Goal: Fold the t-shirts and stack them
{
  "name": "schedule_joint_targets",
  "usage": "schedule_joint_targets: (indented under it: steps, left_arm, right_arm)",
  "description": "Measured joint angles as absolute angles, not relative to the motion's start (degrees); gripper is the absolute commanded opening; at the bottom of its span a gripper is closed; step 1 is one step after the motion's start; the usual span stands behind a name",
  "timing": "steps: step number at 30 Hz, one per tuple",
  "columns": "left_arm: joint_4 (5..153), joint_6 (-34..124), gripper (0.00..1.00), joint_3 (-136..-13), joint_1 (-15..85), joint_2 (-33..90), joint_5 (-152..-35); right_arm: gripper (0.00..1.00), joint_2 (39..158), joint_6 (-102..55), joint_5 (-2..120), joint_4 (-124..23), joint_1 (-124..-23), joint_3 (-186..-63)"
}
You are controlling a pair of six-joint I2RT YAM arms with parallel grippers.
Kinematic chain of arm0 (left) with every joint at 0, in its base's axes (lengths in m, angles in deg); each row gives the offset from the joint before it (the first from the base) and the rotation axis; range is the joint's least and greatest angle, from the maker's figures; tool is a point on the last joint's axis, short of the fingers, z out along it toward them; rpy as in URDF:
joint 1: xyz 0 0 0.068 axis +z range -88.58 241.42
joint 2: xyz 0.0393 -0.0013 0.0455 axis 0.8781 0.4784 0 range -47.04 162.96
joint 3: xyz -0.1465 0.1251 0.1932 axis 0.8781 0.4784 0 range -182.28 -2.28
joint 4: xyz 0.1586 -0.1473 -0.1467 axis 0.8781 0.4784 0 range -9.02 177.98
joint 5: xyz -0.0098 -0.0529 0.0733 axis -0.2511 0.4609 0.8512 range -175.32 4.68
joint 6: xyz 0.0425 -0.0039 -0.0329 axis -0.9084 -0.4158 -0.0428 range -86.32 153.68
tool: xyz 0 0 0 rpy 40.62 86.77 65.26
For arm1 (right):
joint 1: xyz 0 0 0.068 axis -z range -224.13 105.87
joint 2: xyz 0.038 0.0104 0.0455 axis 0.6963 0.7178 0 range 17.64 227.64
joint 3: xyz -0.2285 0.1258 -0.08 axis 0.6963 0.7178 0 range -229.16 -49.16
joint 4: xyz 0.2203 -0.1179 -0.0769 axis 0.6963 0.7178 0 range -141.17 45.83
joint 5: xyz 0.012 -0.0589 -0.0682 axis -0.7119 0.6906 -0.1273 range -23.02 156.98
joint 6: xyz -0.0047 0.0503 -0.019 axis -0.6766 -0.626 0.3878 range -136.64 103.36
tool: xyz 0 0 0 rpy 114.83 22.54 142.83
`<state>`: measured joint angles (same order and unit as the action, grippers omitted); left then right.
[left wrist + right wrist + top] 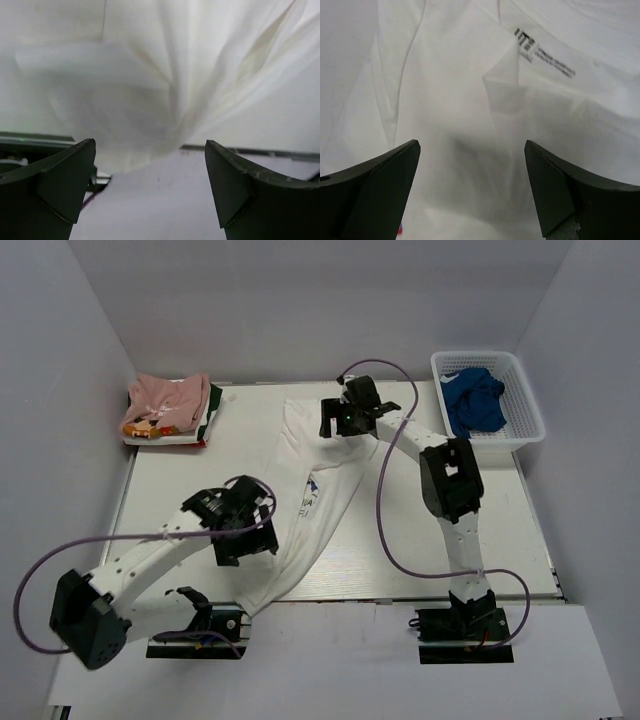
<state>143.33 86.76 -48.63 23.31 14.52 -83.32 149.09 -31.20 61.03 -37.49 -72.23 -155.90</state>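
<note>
The white tee point(322, 480) is bunched into one long narrow strip down the middle of the table point(180, 480), running from about 12 o'clock to roughly 7, where its lower end slips over the near edge. Only a small bluish bit of print shows halfway along; the rest of the design is hidden inside the folds.

The left gripper point(248, 540) sits over that lower end with its jaws wide apart and nothing between them. On its wrist cam it's just creased white cloth and the table edge, with the tips in view.

The right gripper point(338, 423) is over the upper end, also spread wide and holding nothing. Its cam shows the neck label point(545, 55), but the text is too blurry to read.

The pink tee point(165, 400) is folded in the 10 o'clock corner, with orange print at one edge. There's something white and green under it; I can't tell what.

At 2 o'clock a white basket point(520, 390) holds a crumpled blue cloth point(472, 400).
</note>
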Motion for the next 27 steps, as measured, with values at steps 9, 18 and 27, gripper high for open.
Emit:
schedule_joint_targets:
  steps: [9, 18, 27]
  left_arm:
    - [133.3, 74.0, 1.00, -54.6, 20.3, 37.4, -81.0]
    - [122.9, 67.9, 1.00, -61.7, 18.5, 48.7, -81.2]
    - [125.0, 66.6, 0.95, -73.8, 18.3, 61.2, -79.8]
  right_arm:
    - [0.90, 136.1, -33.8, 64.8, -35.5, -73.6, -139.3]
    - [0.90, 134.5, -37.5, 65.6, -37.6, -75.4, -130.6]
    - [0.90, 141.9, -39.8, 64.3, -34.5, -72.4, -141.5]
